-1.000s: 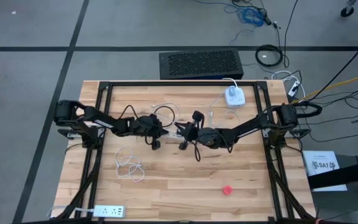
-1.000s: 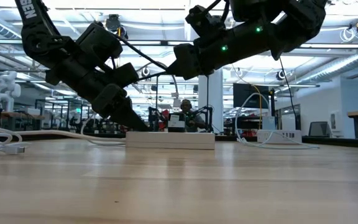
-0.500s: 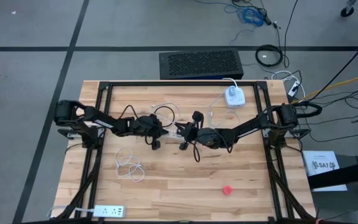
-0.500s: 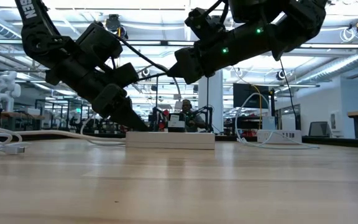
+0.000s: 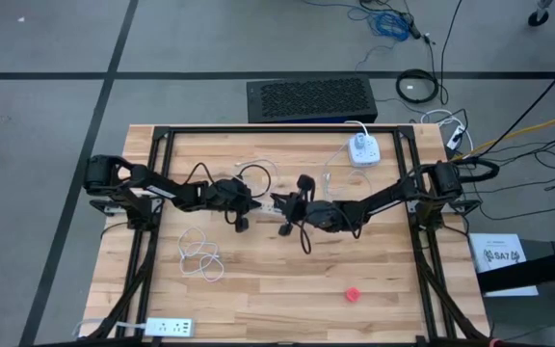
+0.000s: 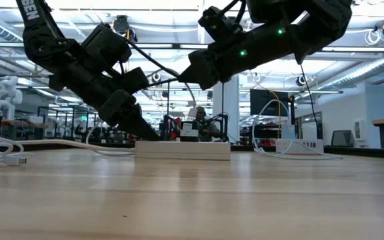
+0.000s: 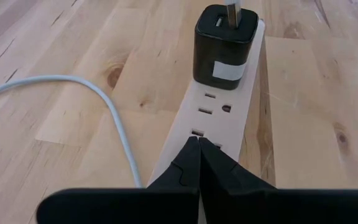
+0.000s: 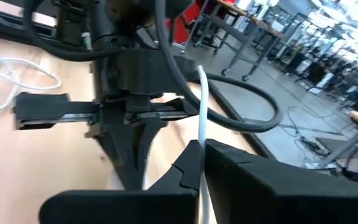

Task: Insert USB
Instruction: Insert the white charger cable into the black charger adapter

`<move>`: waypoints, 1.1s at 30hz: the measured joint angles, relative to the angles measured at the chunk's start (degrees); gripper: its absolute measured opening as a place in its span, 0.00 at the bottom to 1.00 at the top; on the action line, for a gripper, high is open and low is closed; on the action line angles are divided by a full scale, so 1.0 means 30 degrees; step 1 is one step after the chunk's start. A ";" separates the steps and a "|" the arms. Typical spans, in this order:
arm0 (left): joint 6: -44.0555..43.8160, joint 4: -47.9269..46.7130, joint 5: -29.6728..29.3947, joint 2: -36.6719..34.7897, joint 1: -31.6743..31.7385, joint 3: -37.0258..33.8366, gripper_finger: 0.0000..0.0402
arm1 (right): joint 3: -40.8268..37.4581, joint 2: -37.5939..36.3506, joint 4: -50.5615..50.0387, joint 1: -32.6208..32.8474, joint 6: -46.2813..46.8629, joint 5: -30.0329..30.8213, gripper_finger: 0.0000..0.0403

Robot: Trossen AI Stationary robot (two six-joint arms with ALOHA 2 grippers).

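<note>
Now right gripper (image 8: 199, 163) clamping cable (image 8: 202, 106) — above strip (image 7: 219, 124)

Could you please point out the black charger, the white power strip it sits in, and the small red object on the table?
black charger (image 7: 224, 45): left wrist view, front face.
white power strip (image 7: 219, 115): left wrist view, socket face.
small red object (image 5: 353, 293): high view, its centre.

The two grippers meet over the strip (image 7: 219, 112) at table centre. The left gripper (image 7: 199, 144), fingers closed, sits at the strip's end; the right gripper (image 8: 199, 149), closed on a white cable (image 8: 202, 99), hangs above it. The black charger (image 7: 224, 38) blocks the strip's far end. The outlets between charger and left gripper are unobstructed. A loose cable (image 5: 200, 256) lies in front of the left arm. The front right of the table (image 5: 393, 299) is open except for a red object (image 5: 353, 293).
</note>
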 joint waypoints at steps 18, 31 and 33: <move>0.0007 0.0000 0.0001 0.0000 0.0000 0.0000 0.00 | 0.0000 -0.0007 -0.0167 -0.0300 0.2243 -0.2672 0.00; 0.0007 0.0000 0.0007 0.0000 -0.0003 0.0000 0.00 | 0.0000 -0.0007 -0.0118 -0.1467 0.3554 -0.5196 0.00; 0.0007 0.0000 0.0002 0.0000 0.0000 0.0000 0.00 | 0.0006 -0.0007 -0.0124 -0.1587 0.3720 -0.5538 0.00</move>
